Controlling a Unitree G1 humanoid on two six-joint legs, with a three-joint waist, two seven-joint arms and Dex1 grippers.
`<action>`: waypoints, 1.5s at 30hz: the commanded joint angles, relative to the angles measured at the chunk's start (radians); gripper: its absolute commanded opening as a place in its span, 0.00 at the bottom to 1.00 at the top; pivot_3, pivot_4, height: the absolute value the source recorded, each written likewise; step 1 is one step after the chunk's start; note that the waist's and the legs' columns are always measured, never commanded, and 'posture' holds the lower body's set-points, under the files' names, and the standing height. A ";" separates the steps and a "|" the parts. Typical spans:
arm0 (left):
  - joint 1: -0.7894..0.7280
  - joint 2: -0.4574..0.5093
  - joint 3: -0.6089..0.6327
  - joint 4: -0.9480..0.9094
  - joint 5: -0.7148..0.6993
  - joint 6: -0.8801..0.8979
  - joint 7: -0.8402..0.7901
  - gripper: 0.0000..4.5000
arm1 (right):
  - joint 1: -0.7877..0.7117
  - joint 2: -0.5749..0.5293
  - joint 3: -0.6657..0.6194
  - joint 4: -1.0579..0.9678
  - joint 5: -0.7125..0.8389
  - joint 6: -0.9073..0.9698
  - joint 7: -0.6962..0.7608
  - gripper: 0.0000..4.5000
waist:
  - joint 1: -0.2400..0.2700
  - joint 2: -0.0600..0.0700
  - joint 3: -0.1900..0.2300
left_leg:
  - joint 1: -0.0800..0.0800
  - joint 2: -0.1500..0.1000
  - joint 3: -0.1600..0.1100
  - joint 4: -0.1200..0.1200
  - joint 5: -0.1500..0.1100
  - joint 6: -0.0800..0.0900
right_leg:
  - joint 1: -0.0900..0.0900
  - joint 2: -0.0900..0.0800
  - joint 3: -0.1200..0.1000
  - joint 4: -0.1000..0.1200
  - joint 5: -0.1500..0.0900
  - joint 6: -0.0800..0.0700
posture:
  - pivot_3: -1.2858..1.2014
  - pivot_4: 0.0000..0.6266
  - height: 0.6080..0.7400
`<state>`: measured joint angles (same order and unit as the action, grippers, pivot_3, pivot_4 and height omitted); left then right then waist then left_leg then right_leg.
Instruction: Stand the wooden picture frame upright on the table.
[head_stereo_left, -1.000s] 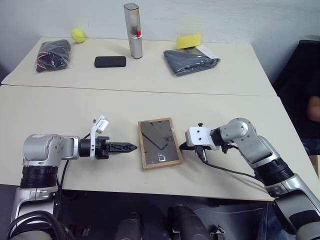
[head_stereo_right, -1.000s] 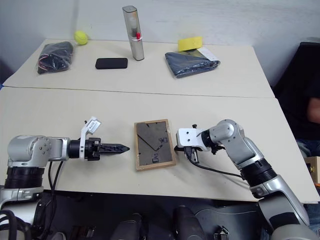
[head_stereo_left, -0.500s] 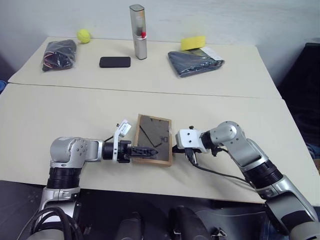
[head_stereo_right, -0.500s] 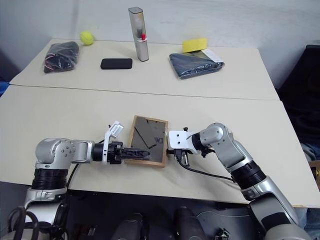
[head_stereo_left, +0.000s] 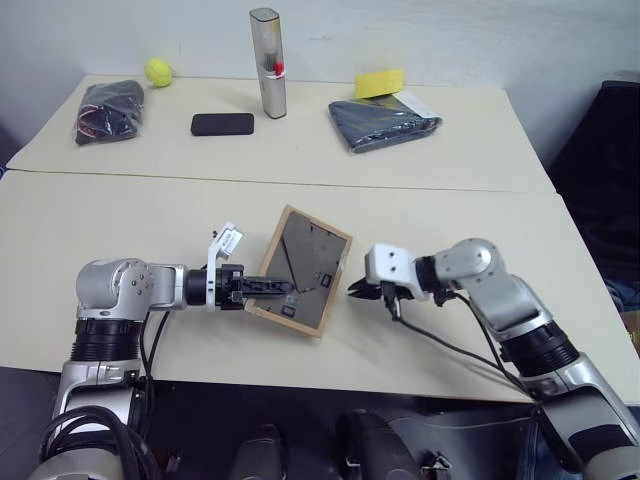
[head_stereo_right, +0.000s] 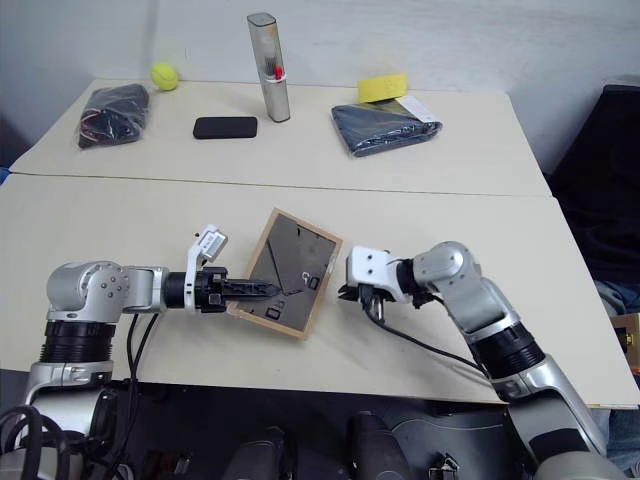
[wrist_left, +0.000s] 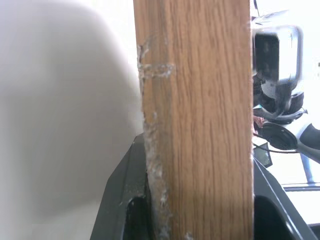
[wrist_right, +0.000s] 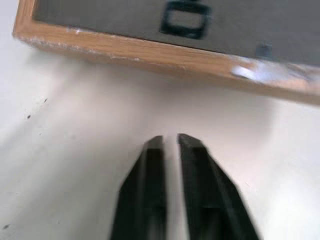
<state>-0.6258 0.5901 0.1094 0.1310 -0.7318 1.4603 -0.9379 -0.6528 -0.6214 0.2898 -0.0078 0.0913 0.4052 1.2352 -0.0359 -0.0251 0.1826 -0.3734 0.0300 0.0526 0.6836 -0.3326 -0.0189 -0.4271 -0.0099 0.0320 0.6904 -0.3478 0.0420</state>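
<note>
The wooden picture frame (head_stereo_left: 305, 262) is tilted up off the table (head_stereo_left: 150, 215), dark back facing me, one lower corner low near the tabletop. My left gripper (head_stereo_left: 285, 287) is shut on its left edge. In the left wrist view the light-wood edge (wrist_left: 195, 100) sits between the black fingers (wrist_left: 122, 195). My right gripper (head_stereo_left: 356, 290) hovers just off the frame's right side without touching it. In the right wrist view its fingertips (wrist_right: 155, 145) stand a narrow gap apart, holding nothing, with the frame's wooden edge (wrist_right: 150, 52) ahead of them.
On the far tabletop lie a black phone (head_stereo_left: 221, 124), a tall silver container (head_stereo_left: 265, 63), a yellow ball (head_stereo_left: 156, 71), a black bag (head_stereo_left: 107, 108), a dark folded cloth (head_stereo_left: 382, 122) and a yellow sponge (head_stereo_left: 377, 83). A seam (head_stereo_left: 300, 183) joins the two tops.
My left gripper came in from the left and shut on the frame's edge, which was already raised off the table. The right gripper has come off the frame's right edge and parted slightly.
</note>
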 joint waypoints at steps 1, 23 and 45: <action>-0.014 0.023 0.022 -0.061 -0.059 -0.017 -0.035 0.28 | -0.063 -0.026 -0.126 -0.088 0.162 0.165 0.034 0.42 | -0.001 0.000 0.000 | 0.000 0.000 0.000 0.000 0.000 0.000 | 0.000 0.000 0.000 0.000 0.000 0.000 | 0.52 0.24 1.00; -0.079 0.064 -0.011 -0.058 -0.064 -0.096 -0.007 0.28 | -0.150 0.208 -0.187 -0.277 0.553 0.535 -0.165 1.00 | -0.006 0.000 0.000 | -0.002 0.000 0.000 -0.001 0.000 0.000 | -0.002 0.000 0.000 0.000 0.000 0.000 | 0.52 0.24 1.00; -0.149 0.092 0.032 -0.015 -0.167 -0.012 -0.071 0.28 | -0.062 -0.007 -0.095 0.265 -0.665 -1.380 -0.925 1.00 | -0.035 -0.002 0.001 | -0.001 0.000 0.003 -0.001 0.001 -0.002 | -0.003 0.003 0.004 0.001 0.000 0.001 | 0.52 0.24 1.00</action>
<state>-0.7557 0.6607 0.1323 0.1590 -0.8609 1.4447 -0.9807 -0.6871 -0.6382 0.1971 0.2379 -0.4815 -0.8937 0.4230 -0.0708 -0.0269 0.1840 -0.3736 0.0302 0.0554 0.6826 -0.3316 -0.0206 -0.4296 -0.0073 0.0361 0.6923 -0.3477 0.0424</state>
